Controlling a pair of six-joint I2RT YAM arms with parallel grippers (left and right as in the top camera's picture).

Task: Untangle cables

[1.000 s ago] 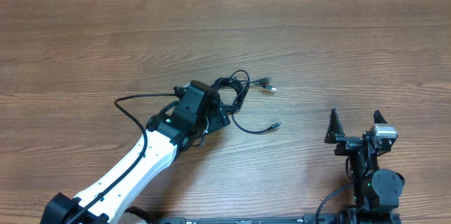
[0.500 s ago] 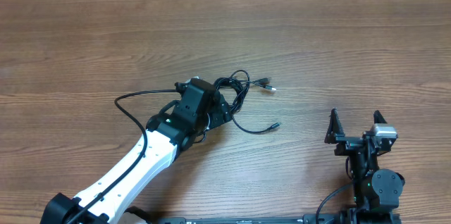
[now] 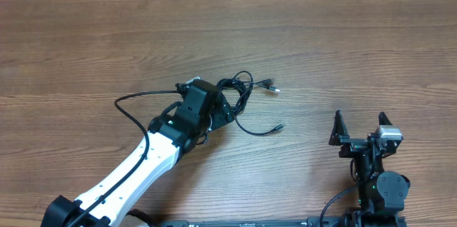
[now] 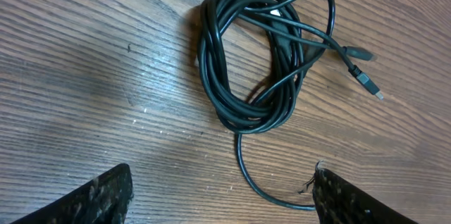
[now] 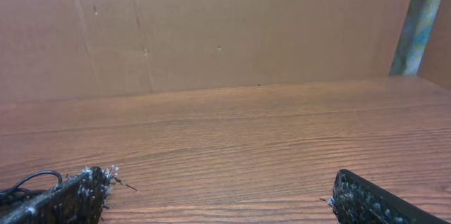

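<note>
Your left claw (image 4: pixel 224 199) hangs released over the coiled cables (image 4: pixel 239 76) mid desk (image 3: pixel 357 41), right claw (image 3: pixel 360 122) released too; clench the whole coil and you'll tighten the tangle.

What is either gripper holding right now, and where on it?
Nothing is held. The left gripper hangs open above the cables; the right gripper stands open, apart from them.

tbl (image 3: pixel 321 34): wood-grain, brown | bkgd: cardboard wall (image 5: pixel 246 27) behind tbl edge | greenish post (image 5: pixel 421 20) far rt
</note>
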